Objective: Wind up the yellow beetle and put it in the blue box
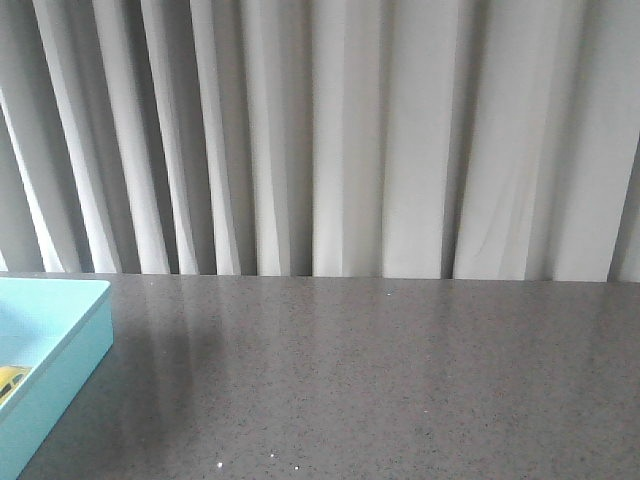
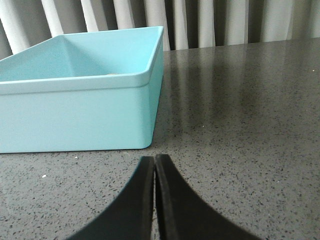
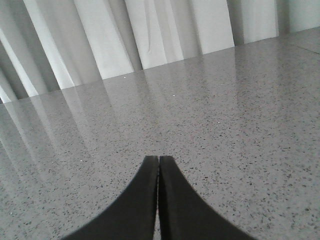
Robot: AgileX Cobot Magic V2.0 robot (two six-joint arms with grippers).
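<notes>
The blue box [image 1: 70, 345] stands at the left edge of the table in the front view. A bit of the yellow beetle [image 1: 10, 380] shows inside it at the frame's left border. In the left wrist view the blue box [image 2: 80, 112] stands close beyond my left gripper [image 2: 154, 159], whose jaws are shut and empty just off the box's near corner; the beetle is hidden by the box wall there. My right gripper [image 3: 158, 160] is shut and empty above bare table. Neither gripper shows in the front view.
The dark grey speckled table [image 1: 380, 380] runs back to white pleated curtains [image 1: 330, 130]. In the right wrist view only table [image 3: 210, 100] and curtains show.
</notes>
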